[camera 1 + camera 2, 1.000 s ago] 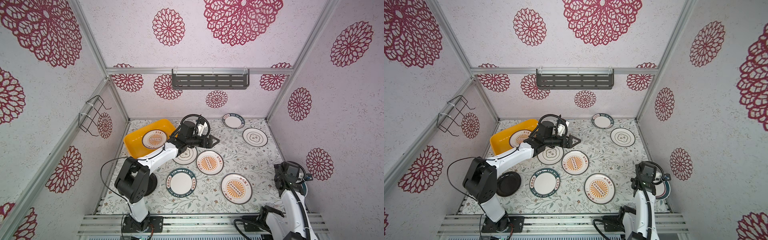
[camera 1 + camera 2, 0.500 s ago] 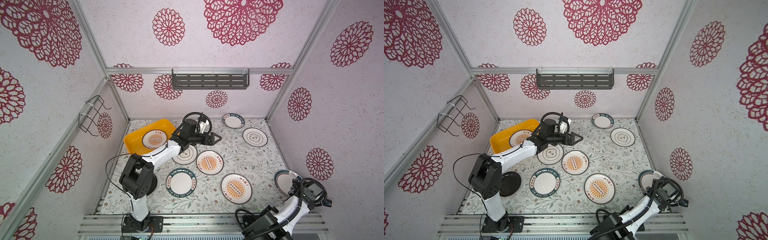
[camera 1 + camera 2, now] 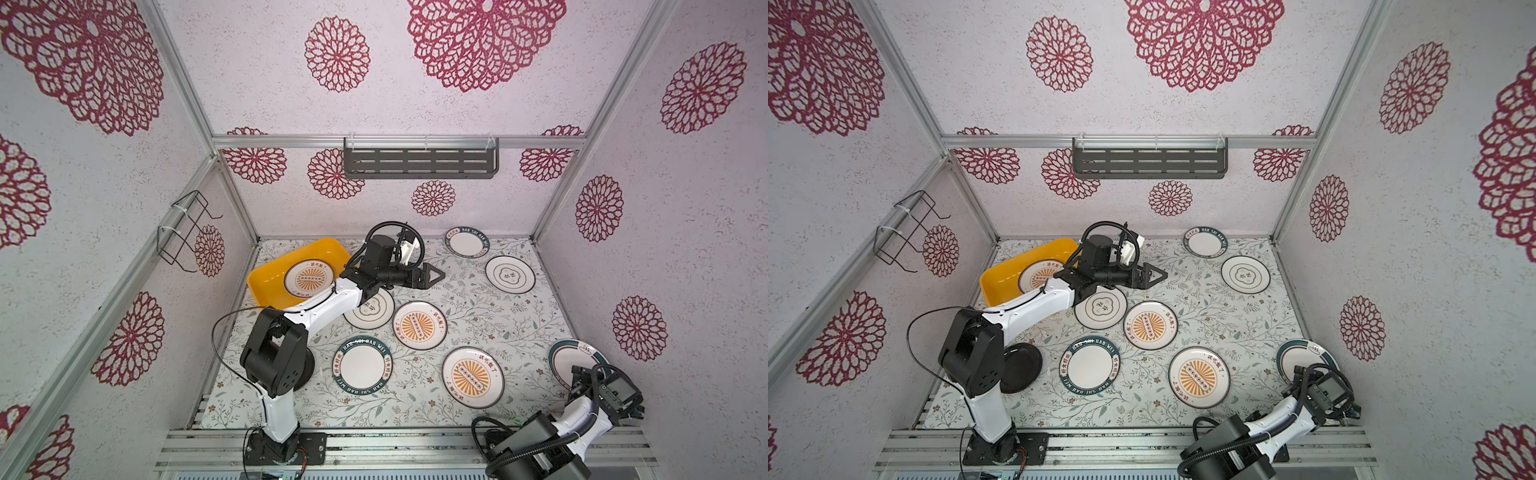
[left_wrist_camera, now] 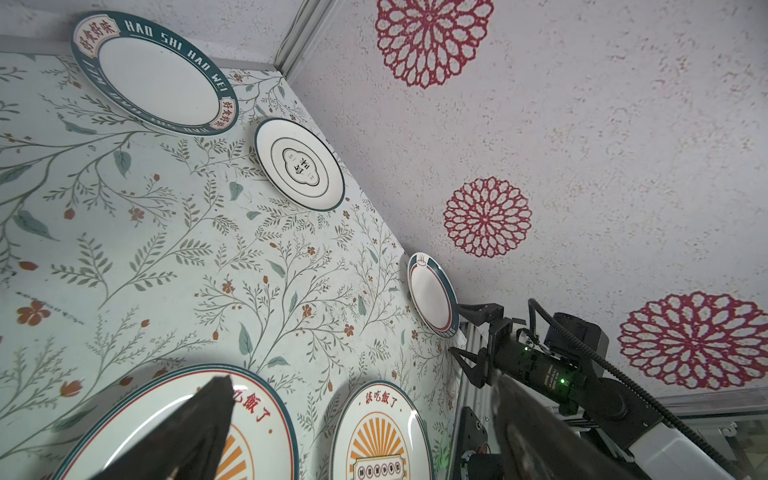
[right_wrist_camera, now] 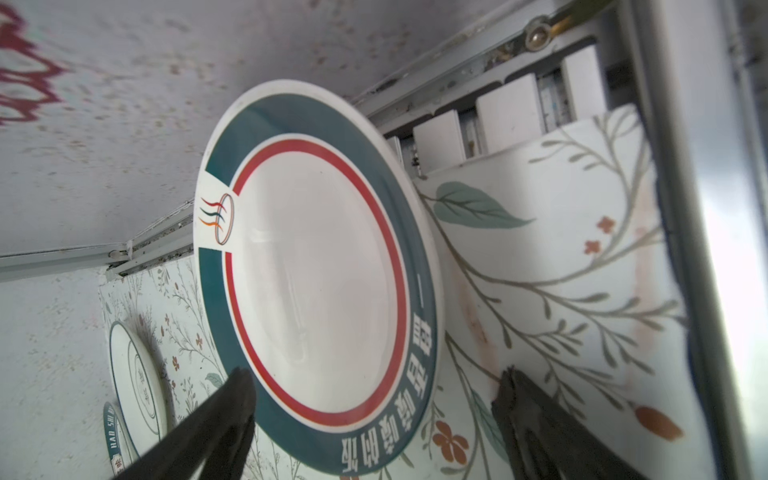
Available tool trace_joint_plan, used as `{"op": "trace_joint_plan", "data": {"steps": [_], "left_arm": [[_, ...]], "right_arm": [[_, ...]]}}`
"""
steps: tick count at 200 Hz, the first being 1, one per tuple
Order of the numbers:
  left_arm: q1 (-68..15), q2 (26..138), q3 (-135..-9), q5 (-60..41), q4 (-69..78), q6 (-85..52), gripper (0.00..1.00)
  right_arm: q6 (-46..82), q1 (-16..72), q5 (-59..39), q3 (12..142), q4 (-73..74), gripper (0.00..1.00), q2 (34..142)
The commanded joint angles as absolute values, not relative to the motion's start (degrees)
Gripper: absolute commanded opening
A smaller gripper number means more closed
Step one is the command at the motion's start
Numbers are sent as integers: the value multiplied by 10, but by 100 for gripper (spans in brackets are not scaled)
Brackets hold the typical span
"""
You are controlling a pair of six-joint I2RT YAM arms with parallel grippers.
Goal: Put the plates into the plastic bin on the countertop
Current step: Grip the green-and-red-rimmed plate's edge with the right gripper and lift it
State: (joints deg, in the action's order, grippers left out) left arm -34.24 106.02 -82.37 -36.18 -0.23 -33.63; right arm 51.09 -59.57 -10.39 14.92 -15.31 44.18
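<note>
At 10 o'clock on the counter you've got the yellow-orange bin w/ one sunburst plate inside. Left hand hovers at the bin's 3 o'clock, spread wide, empty. Right hand at 4 o'clock, fingers apart, unclenched, by the rim of the teal red-ringed plate.

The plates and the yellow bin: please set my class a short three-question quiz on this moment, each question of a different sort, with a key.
1. Short answer: is the left claw open or shut?
2. True or false: a sunburst plate lies in the plastic bin.
3. Which claw faces the red-ringed plate? A: left claw. B: right claw. C: neither.
Key: 1 open; 2 true; 3 B.
</note>
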Motion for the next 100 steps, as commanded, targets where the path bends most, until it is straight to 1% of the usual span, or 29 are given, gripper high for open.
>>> {"op": "trace_joint_plan", "data": {"steps": [1, 14, 29, 44, 64, 70, 93, 100], "left_arm": [[-343, 1063, -831, -368, -4, -324, 100], [-343, 1062, -829, -367, -5, -325, 100], [-343, 1059, -826, -363, -5, -326, 100], [-343, 1055, -822, -358, -9, -326, 100], [-343, 1051, -818, -351, -11, -326, 100], [-343, 1051, -817, -352, -11, -326, 99], [-344, 1050, -817, -351, -11, -330, 100], [-344, 1049, -817, -349, -10, -330, 100]], "right_arm": [[502, -600, -136, 127, -105, 90, 464], [510, -600, -148, 118, -82, 87, 482], [515, -600, -157, 108, -58, 79, 498], [519, -600, -154, 105, -55, 74, 507], [531, -601, -149, 91, -46, 55, 496], [536, -601, -144, 85, -44, 51, 490], [543, -601, -133, 72, -48, 44, 471], [544, -601, -132, 71, -50, 40, 468]]}}
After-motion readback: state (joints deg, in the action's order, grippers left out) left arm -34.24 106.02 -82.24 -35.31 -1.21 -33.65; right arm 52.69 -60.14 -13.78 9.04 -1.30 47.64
